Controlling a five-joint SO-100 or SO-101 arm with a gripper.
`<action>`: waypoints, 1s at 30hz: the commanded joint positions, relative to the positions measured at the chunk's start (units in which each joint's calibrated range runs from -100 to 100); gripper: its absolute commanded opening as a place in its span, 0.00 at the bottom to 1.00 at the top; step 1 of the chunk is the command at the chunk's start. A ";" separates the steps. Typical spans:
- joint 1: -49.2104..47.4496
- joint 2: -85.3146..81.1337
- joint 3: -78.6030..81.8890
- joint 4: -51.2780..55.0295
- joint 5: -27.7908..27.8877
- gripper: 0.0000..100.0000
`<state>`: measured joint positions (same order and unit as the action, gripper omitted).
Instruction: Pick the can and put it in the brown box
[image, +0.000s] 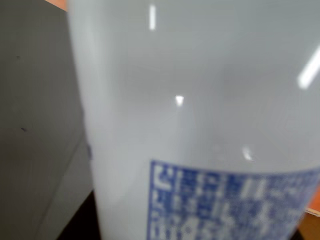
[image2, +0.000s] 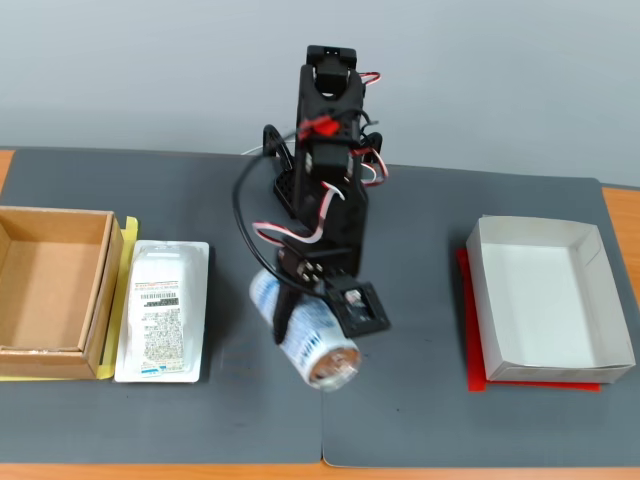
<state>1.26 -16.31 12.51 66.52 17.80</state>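
The can (image2: 312, 338), white with blue print and a silver end facing the front, is held tilted above the middle of the dark mat. My gripper (image2: 300, 322) reaches down over it and is shut on its body; one black finger (image2: 282, 322) shows on its left side, and the other is hidden behind the wrist camera mount. The can is off the mat. In the wrist view the can (image: 200, 125) fills nearly the whole frame, with a block of blue print low down. The brown box (image2: 100, 290) sits at the far left edge, with nothing in it.
A flat white blister pack (image2: 162, 310) with a barcode label lies just right of the brown box. A white paper tray (image2: 480, 295) on a red sheet stands at the right. The arm's base (image2: 300, 190) stands behind the can.
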 joint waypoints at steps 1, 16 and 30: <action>5.89 -3.13 -9.34 5.20 4.24 0.08; 27.83 -1.77 -19.39 6.85 14.77 0.08; 38.55 22.29 -41.56 6.85 18.10 0.08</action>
<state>38.58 0.68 -20.49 74.13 35.63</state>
